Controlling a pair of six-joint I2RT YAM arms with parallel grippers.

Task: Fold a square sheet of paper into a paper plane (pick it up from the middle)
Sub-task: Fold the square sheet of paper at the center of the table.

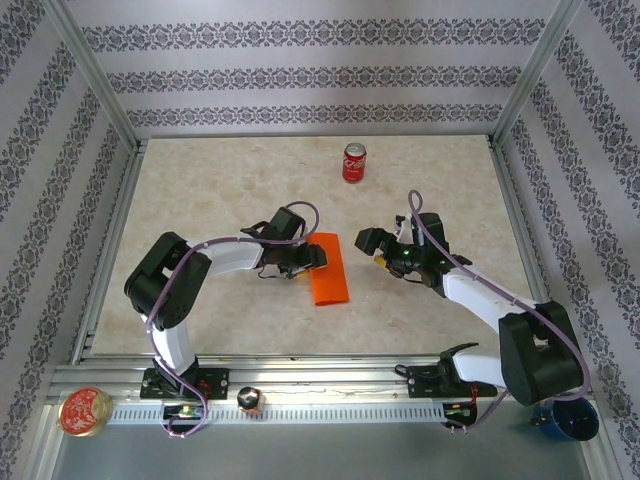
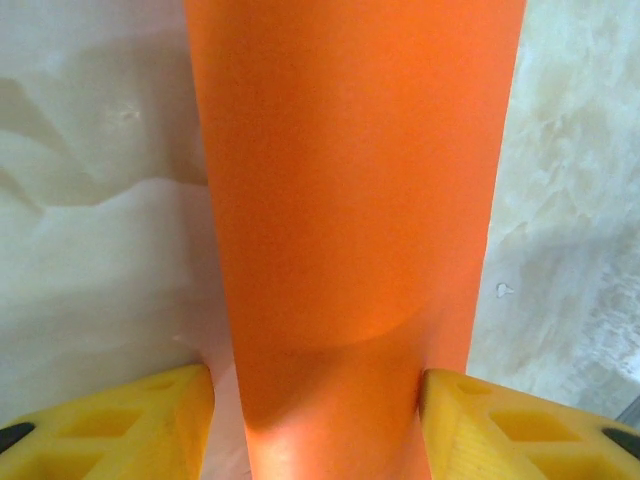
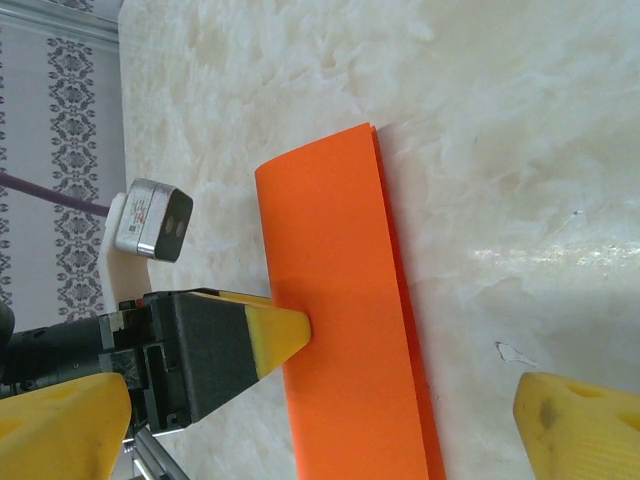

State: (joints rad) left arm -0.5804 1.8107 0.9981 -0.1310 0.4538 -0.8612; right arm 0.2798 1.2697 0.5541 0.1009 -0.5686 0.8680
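Observation:
The orange sheet of paper (image 1: 331, 270) lies flat on the table, folded into a long two-layer rectangle (image 3: 340, 300). My left gripper (image 1: 308, 256) is at its left edge. In the left wrist view the strip (image 2: 350, 200) runs between the yellow fingers of the left gripper (image 2: 315, 400), whose jaws are open. The right finger (image 2: 480, 420) touches the paper's edge and the left one stands a little apart. In the right wrist view one of its fingertips (image 3: 285, 335) sits over the paper's edge. My right gripper (image 1: 385, 250) is wide open to the right of the paper, holding nothing (image 3: 320, 430).
A red soda can (image 1: 354, 162) stands upright at the back of the table. A round tin (image 1: 85, 411) and a blue cup (image 1: 565, 420) sit off the near rail. Metal frame posts and patterned walls bound the table.

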